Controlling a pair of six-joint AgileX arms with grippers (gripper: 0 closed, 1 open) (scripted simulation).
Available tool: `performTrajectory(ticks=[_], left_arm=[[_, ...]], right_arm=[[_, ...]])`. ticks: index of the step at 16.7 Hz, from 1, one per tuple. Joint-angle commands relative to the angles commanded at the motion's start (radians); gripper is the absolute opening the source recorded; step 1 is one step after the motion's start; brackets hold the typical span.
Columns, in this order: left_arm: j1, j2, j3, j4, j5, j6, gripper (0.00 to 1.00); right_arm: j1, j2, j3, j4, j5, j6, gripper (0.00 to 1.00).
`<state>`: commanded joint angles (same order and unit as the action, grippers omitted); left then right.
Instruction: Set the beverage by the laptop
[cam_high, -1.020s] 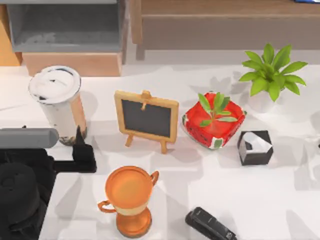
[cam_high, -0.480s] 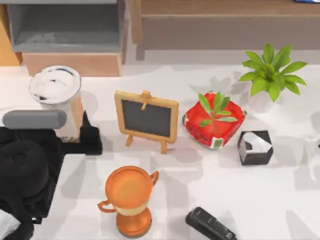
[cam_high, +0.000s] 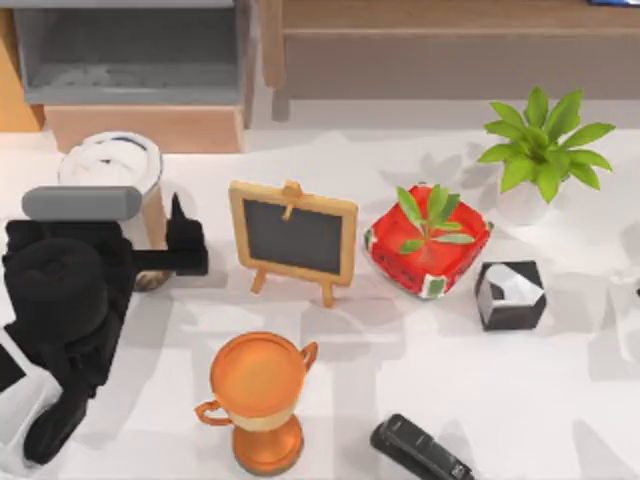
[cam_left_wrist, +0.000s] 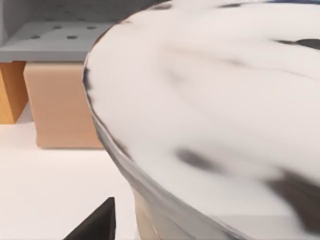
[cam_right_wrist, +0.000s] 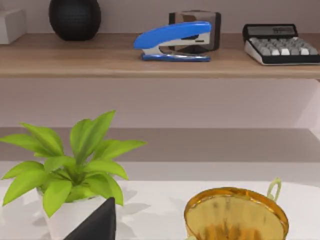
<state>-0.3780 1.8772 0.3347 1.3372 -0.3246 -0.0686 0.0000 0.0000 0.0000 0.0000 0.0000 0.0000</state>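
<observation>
- Since my left claw (cam_high: 150, 262) straddles the beverage (cam_high: 112, 165) at the upper left, fingers spread, I grip mid-body.
- Tall, likely top-heavy; lid may pop.

Even, bright, diffuse light falls on the white table (cam_high: 520, 400), with soft grey shadows beside each object. The tall takeaway cup with white domed lid (cam_left_wrist: 225, 115) looms smeared and out of focus in the left wrist view. No glare appears.
</observation>
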Motion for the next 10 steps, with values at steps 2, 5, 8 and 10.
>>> performTrajectory(ticks=[2, 5, 8, 10], left_arm=[[0.0, 0.0, 0.0, 0.0, 0.0, 0.0, 0.92], [0.0, 0.0, 0.0, 0.0, 0.0, 0.0, 0.7], [0.0, 0.0, 0.0, 0.0, 0.0, 0.0, 0.47], [0.0, 0.0, 0.0, 0.0, 0.0, 0.0, 0.32]], right_arm=[[0.0, 0.0, 0.0, 0.0, 0.0, 0.0, 1.0], [0.0, 0.0, 0.0, 0.0, 0.0, 0.0, 1.0], [0.0, 0.0, 0.0, 0.0, 0.0, 0.0, 1.0], [0.0, 0.0, 0.0, 0.0, 0.0, 0.0, 1.0]])
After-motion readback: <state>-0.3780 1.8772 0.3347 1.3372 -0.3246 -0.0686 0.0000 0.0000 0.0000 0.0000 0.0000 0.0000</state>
